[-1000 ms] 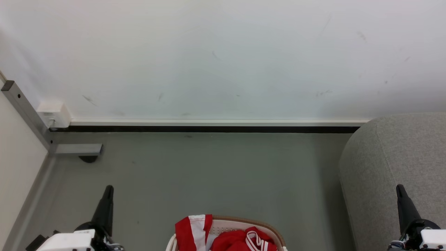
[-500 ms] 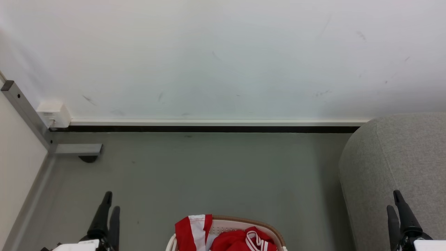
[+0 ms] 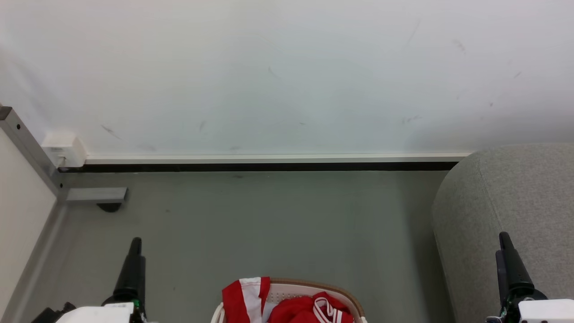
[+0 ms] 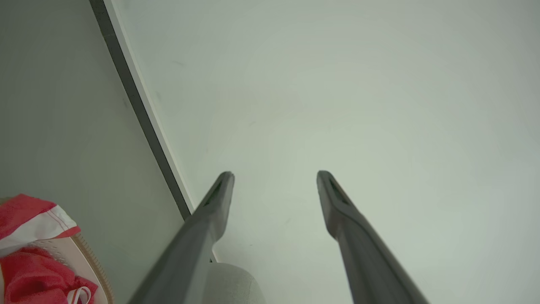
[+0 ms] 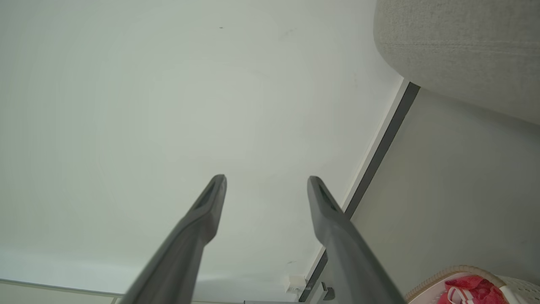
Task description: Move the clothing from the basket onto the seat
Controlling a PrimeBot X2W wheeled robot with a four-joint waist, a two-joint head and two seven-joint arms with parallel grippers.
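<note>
Low in front of the robot, one basket [image 3: 346,297] of clothing [image 3: 296,312] sits between the left pincer [image 3: 135,244] and the right pincer [image 3: 503,240], both released and empty.

Each pincer's two dark fingers stand spread wide in its wrist view, gripping nothing. All the clothing lies in the basket: one red piece with a white panel hangs over the far left of the brown rim, and a second red bunch with white striped trim lies beside it. One grey seat [image 3: 515,202] stands at the right, behind the right pincer and apart from the basket. Beyond runs the grey floor [image 3: 269,224], then one black skirting strip [image 3: 269,166] under the white wall [image 3: 287,67], with one small white box [image 3: 63,150] in the far left corner.
</note>
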